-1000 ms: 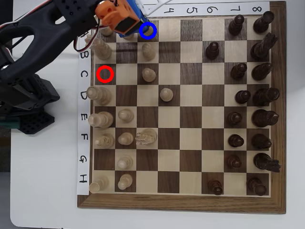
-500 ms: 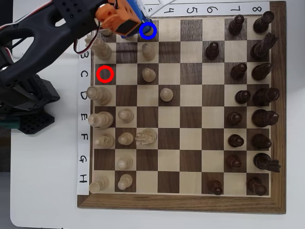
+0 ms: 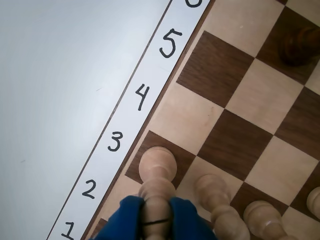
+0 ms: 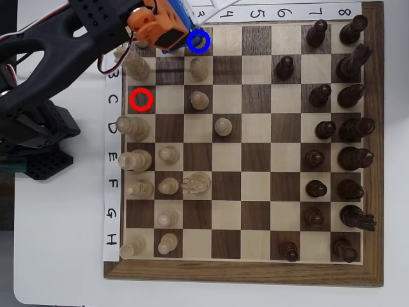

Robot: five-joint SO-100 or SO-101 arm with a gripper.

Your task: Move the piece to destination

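Clamped between the two blue fingertips (image 3: 131,215) of the end effector (image 3: 156,220), the piece (image 3: 157,175) is held upright by its head in the wrist view. The fingers are drawn narrow against the wood on both sides, and the round base is seen beyond them. Behind that base a dark square at the board's edge is seen, level with the handwritten 3 on the paper number strip (image 3: 142,97); whether the base is touching the board cannot be told, though it is in plain view beyond the fingers. Two light pawns (image 3: 215,197) are seen just beside the piece to its right in that view, and a dark piece (image 3: 300,45) is glimpsed well apart at the top right.

From overhead, the piece itself is mostly hidden by the blue finger. The destination (image 4: 199,41), ringed in blue, is seen right at the tip of the end effector (image 4: 182,39), with the blue finger touching the ring's left side. The red ring (image 4: 141,99) is left well below, on the chessboard (image 4: 374,160) set on the white table (image 4: 57,243).
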